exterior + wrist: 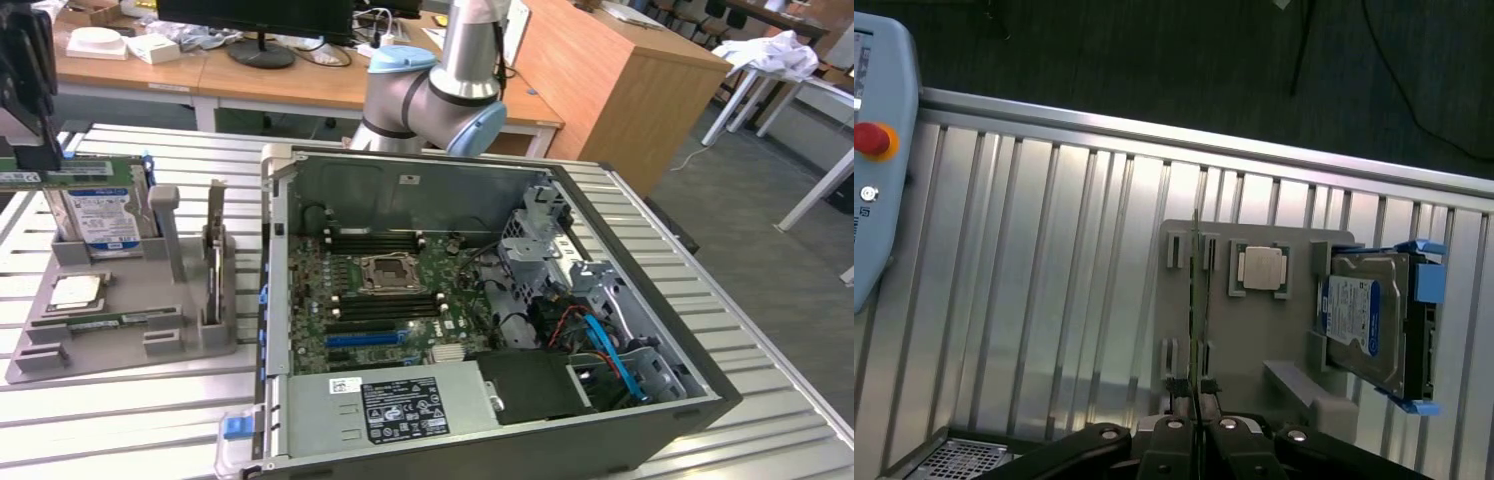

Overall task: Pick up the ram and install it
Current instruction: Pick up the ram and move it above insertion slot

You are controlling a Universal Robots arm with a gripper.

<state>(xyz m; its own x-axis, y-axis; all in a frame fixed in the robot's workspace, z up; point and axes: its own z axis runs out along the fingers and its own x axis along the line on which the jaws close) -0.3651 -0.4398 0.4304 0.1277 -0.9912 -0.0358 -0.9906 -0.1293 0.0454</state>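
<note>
The ram (74, 177) is a thin green stick, held level in my gripper (32, 165) at the exterior view's far left. It hangs above the grey holder (134, 345) and in front of the hard drive. In the wrist view the ram (1196, 300) appears edge-on as a thin line running out from between my fingers (1174, 432), which are shut on it. The open computer case (694, 370) lies to the exterior view's right, with its motherboard (387, 290) and dark memory slots (380, 240) exposed.
On the grey holder (1234, 340) stand a silver hard drive (100, 215) (1364, 320) with blue clips and a square processor chip (78, 290) (1262, 268). A teach pendant (879, 150) lies on the slatted metal table (1054, 280). The arm's base (434, 95) stands behind the case.
</note>
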